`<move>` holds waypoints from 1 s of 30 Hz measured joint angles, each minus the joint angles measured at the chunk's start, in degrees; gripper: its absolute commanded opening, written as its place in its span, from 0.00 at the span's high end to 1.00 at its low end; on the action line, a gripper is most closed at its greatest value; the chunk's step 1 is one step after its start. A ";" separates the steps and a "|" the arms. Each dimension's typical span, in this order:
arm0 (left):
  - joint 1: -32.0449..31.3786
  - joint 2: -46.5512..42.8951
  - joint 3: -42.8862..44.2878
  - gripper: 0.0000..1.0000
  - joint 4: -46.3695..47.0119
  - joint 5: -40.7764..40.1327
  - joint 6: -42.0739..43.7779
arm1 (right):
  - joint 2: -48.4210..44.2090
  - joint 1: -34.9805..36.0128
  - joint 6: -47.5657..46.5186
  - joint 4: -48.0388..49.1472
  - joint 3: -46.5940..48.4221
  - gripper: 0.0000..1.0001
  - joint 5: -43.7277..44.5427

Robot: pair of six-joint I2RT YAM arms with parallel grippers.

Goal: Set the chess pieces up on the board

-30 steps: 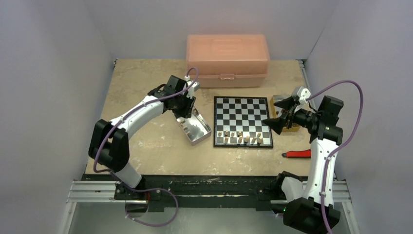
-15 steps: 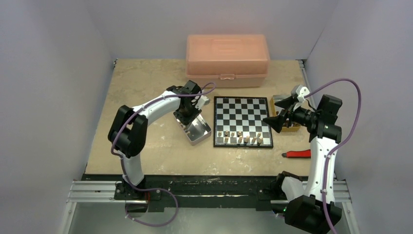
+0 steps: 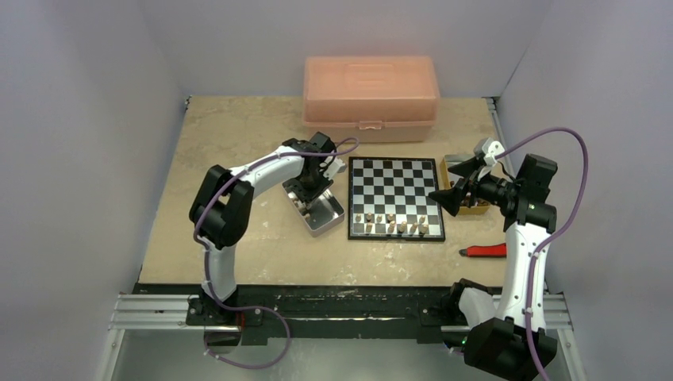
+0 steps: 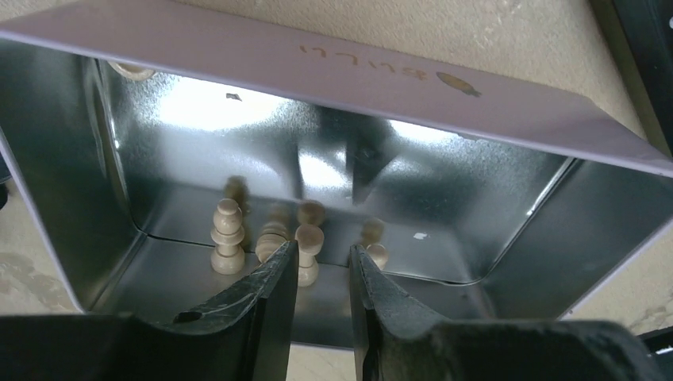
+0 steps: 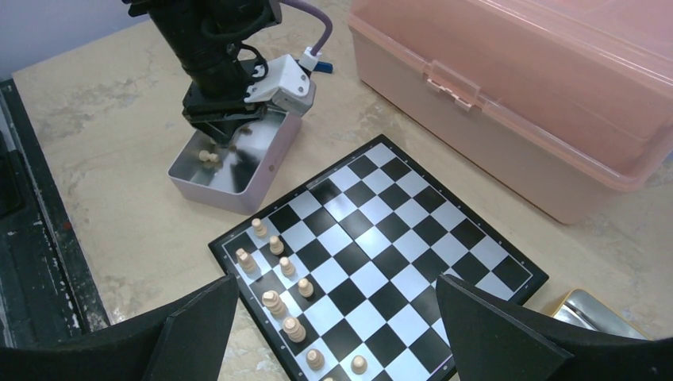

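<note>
The board point(image 3: 394, 178) lies right of the middle of the counter point(image 3: 238, 135). Only light chess pieces point(image 3: 389, 223) stand on it, all in the 2 rows nearest the near edge; the other rows are bare and no dark piece is placed. More light pieces point(image 4: 227, 238) wait in the metal tin point(image 3: 327, 220) just left of the board. The left tool point(image 4: 324, 255) is inside the tin, jaws narrowed around 1 pawn point(image 4: 308, 242); contact cannot be confirmed. The right tool point(image 5: 335, 282) hangs released and empty above the board. Judgement: under half complete.
</note>
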 measured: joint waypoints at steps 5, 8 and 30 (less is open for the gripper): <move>-0.02 1.73 1.20 0.70 0.00 -1.22 0.46 | 0.00 0.00 0.00 0.00 0.00 0.01 0.00; -0.02 2.27 1.40 0.70 -0.04 -1.46 0.83 | 0.00 0.00 -0.02 0.00 0.00 0.01 0.00; -0.44 4.52 1.38 1.00 -1.03 -4.70 1.46 | 0.02 0.85 -0.02 0.00 0.00 0.01 0.07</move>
